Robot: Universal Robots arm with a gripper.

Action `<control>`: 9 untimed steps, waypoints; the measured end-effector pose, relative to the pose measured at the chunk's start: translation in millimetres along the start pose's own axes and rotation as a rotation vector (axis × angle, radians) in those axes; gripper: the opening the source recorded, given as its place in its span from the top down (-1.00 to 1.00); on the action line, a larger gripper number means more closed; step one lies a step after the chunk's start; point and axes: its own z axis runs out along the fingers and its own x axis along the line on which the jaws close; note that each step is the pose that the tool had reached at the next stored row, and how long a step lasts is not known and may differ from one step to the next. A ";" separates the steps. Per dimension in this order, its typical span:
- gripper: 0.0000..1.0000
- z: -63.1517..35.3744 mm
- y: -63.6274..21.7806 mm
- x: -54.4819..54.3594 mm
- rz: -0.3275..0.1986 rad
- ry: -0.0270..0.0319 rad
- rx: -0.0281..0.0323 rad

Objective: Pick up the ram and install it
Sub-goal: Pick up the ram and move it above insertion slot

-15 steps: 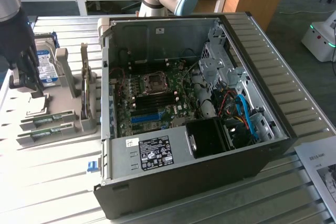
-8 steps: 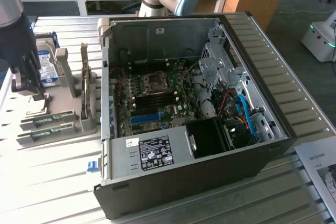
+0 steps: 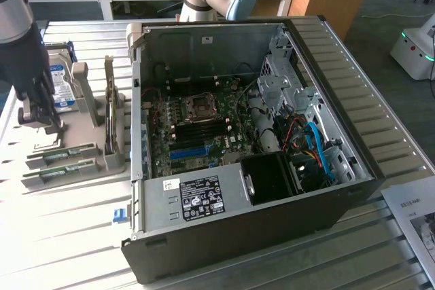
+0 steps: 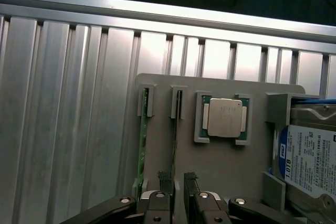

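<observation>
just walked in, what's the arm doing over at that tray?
The arm's gripper is open and hovers over the grey parts tray. Its fingers line up on either side of one ram stick, which stands edgewise in its slot. Nothing is held, so the ram is not yet picked up. A second green stick, a CPU and a hard drive sit in the same tray. The opened PC case lies to the exterior view's right of the tray.
</observation>
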 end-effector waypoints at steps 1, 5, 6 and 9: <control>0.53 1.2 0.0 0.0 0.000 0.0000 0.0000; 0.53 5.7 -0.2 0.1 0.000 0.0000 0.0000; 0.53 6.8 -0.2 0.2 0.000 0.0000 0.0000; 0.53 10.0 -0.3 0.2 0.000 0.0001 -0.0001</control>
